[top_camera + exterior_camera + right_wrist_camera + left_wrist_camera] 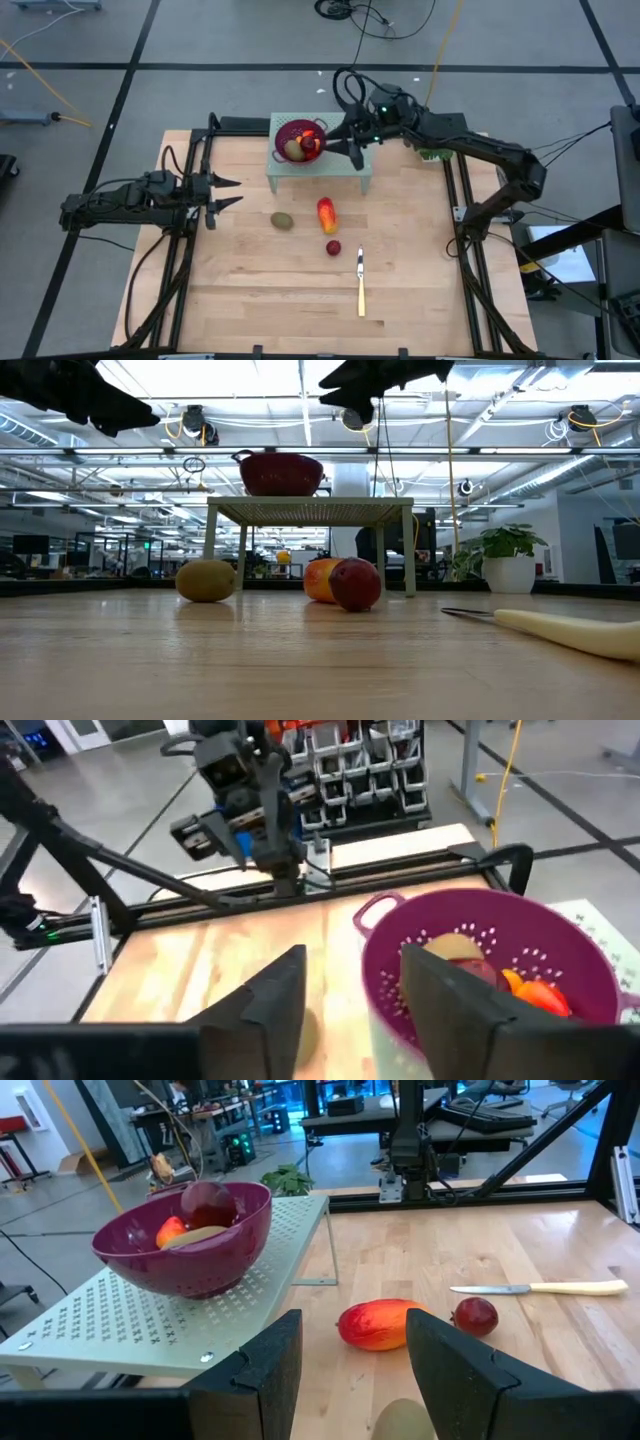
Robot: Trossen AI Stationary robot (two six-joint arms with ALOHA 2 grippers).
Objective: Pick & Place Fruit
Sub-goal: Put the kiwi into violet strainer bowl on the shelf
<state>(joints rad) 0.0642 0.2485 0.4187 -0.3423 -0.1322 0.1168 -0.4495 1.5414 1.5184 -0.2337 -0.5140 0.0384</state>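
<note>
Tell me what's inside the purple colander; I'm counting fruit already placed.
In the purple colander lie a brown-green oval fruit, a dark red ball and orange pieces. Anything beneath them is hidden.

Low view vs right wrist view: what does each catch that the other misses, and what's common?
Low view only: the red-orange oblong and the dark red ball lying on the table, plus the knife and the legs of the perforated stand.

Right wrist view only: the inside of the colander, holding a tan fruit, a dark red piece and orange pieces; the right gripper open beside its rim; the left arm beyond.

Both: the purple colander and the brown-green oval on the table.
</note>
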